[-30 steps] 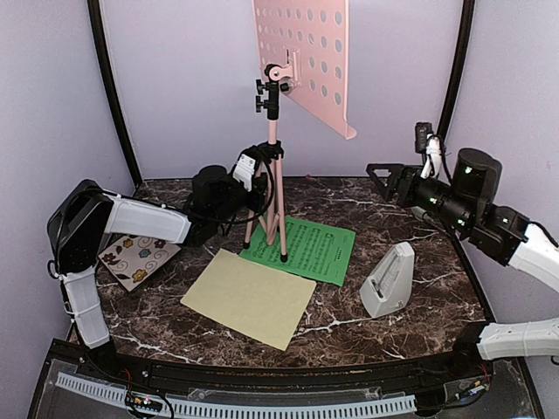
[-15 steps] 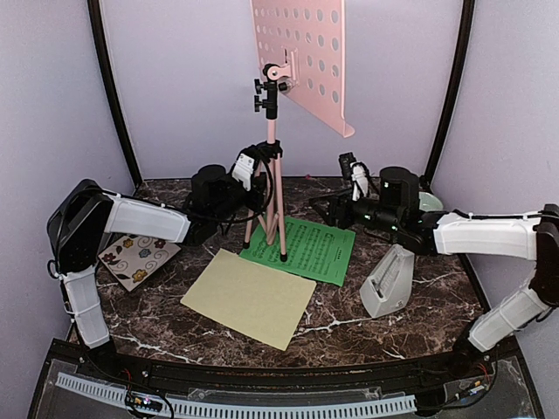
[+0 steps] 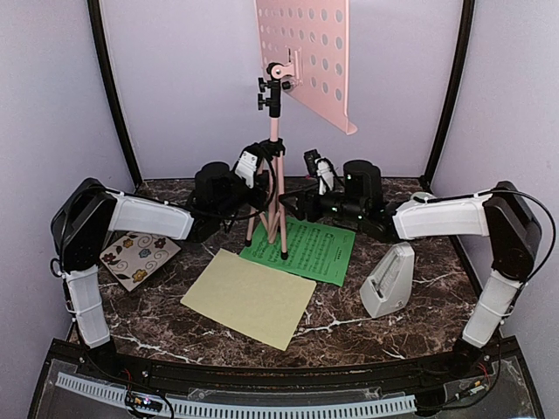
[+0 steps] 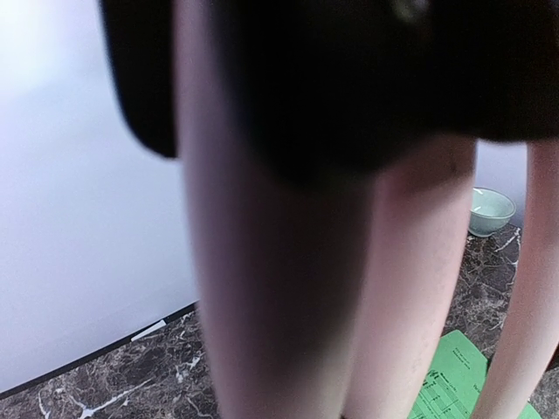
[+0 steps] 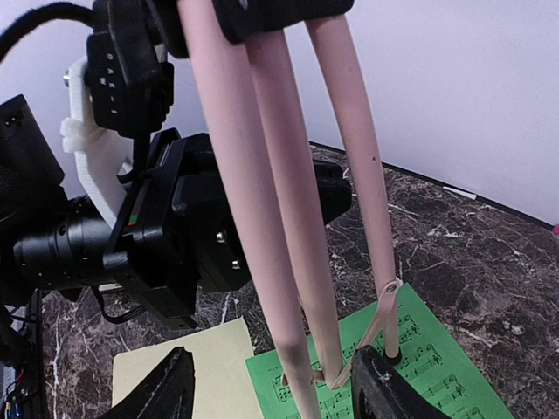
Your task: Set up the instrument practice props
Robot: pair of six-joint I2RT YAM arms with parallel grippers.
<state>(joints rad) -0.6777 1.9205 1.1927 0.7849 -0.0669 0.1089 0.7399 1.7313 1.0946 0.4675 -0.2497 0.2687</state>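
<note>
Wrist cameras catch what the overhead view cannot. The left one, hard against the blurred legs of the pink music stand (image 4: 262, 305), shows a small pale green bowl (image 4: 491, 211) near the back right corner of the worktop (image 4: 105, 384). The right one shows the right gripper (image 5: 275, 393) with fingers (image 5: 166, 394) spread and empty, facing the legs. Only overhead is the stand seen nearly whole, upright by the middle of the back edge, front feet on the green music sheet (image 3: 314, 253), the left gripper (image 3: 255, 168) pinched on its legs under the black hub. The pale yellow music sheet (image 3: 249, 297) lies toward the front edge, touching the green one. The grey metronome (image 3: 389, 281) stands toward the right edge, a floral tile (image 3: 135, 257) at the left edge. The worktop is dark, white-veined marble; the walls (image 3: 192, 87) are lilac. One stand, two sheets, one metronome, one tile, one bowl.
</note>
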